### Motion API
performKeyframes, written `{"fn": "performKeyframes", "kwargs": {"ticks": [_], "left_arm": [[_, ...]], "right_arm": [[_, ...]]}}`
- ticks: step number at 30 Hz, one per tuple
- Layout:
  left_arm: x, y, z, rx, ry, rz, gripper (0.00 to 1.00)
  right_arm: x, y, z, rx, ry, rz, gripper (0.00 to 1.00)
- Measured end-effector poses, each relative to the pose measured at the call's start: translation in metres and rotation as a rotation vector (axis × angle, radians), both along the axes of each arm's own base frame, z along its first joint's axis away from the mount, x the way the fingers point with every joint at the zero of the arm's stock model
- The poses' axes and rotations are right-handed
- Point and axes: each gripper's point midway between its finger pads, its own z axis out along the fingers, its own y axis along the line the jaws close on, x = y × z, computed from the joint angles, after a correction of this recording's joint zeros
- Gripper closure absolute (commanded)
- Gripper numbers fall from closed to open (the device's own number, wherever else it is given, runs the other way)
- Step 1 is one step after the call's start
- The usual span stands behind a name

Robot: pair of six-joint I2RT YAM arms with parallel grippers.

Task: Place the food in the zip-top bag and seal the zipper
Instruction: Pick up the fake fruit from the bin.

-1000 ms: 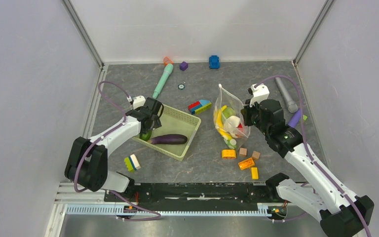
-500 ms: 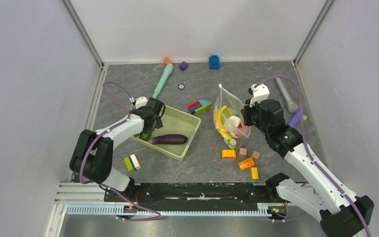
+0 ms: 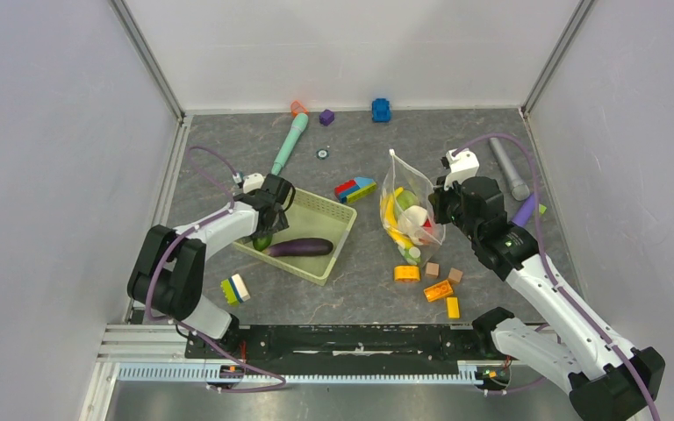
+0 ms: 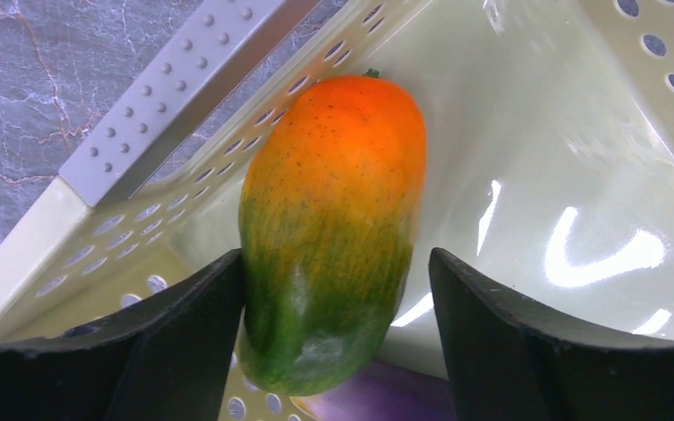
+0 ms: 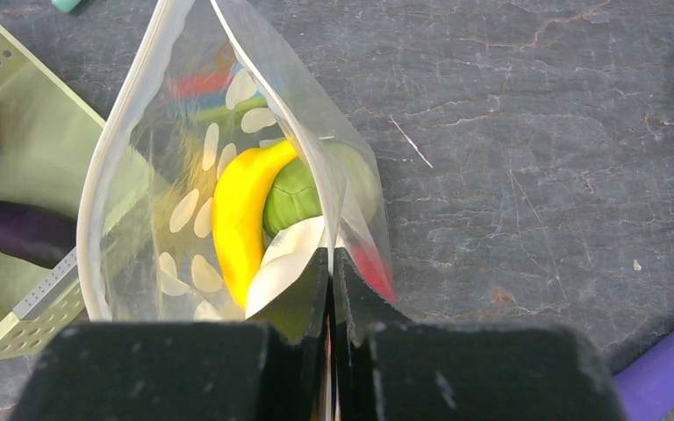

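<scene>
From above, the left gripper [image 3: 261, 230] covers most of the mango [image 4: 333, 219]. The right gripper [image 5: 331, 263] hides the pinched edge of the zip-top bag [image 5: 140, 175].

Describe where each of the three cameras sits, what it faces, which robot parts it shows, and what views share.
Top external: above, behind the bases, looking down on the table; both arms show.
Left wrist: on the left arm, looking into the basket at the mango; left fingers flank it.
Right wrist: on the right arm, facing the zip-top bag; right fingers pinch its edge.
Shared: the eggplant appears in all three.
</scene>
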Motion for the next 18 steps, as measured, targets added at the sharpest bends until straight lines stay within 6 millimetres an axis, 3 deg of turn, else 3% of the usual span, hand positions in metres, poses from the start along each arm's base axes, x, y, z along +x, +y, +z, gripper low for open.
{"fn": "performKeyframes", "kwargs": {"ticks": [10,14,18], "left_arm": [[0.0,-0.002,0.0,-0.011,0.001,-0.003,0.59],[0.0,-0.007,0.005,-0.043,-0.01,-0.013,0.65],[0.003,-0.016,0.025,-0.109,-0.063,-0.033,0.69]], "right_arm": [[0.0,-0.001,-0.002,-0.005,0.003,-0.006,0.94],[0.0,-0.001,-0.002,-0.005,0.003,-0.007,0.94],[0.0,-0.001,-0.002,-0.005,0.003,-0.007,0.94]]}}
